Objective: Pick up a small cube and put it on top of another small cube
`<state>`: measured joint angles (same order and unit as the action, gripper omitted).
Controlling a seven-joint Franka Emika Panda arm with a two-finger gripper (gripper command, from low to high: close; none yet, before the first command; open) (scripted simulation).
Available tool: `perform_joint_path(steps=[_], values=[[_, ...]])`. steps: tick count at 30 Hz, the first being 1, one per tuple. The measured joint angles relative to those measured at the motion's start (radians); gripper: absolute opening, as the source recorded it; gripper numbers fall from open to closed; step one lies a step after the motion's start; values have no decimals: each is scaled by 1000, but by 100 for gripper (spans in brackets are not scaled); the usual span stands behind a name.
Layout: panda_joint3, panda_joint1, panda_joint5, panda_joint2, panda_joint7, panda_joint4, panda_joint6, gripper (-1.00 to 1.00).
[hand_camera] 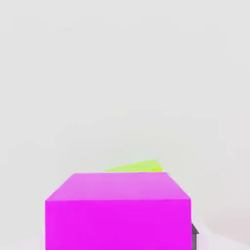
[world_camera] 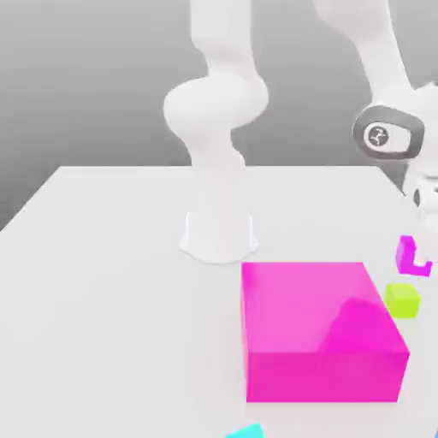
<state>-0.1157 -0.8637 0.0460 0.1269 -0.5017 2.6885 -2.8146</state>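
The small magenta cube (world_camera: 414, 255) is seen raised above the white table (world_camera: 111, 282) at the exterior view's right edge, just above and beside the lime-green cube (world_camera: 402, 299). It is plain, flat-coloured and sharp-edged, partly hidden by the white gripper finger. In the hand view the same magenta cube (hand_camera: 117, 210) is seen close up, clamped in the gripper (hand_camera: 119, 229), whose jaws are closed tight upon it; one dark fingertip (hand_camera: 195, 230) is glimpsed at its side. The lime-green cube (hand_camera: 134, 167) is seen beyond it, resting on the table. A large magenta block (world_camera: 321, 329) lies beside the lime-green cube, and a cyan cube (world_camera: 248, 432) is seen at the near edge.
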Motion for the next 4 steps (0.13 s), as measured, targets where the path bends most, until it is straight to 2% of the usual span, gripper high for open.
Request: perform_joint_path(steps=[1,4], values=[[7,-5,10,27,-8,-1,-26,100],[7,-5,10,27,-8,-1,-26,100]])
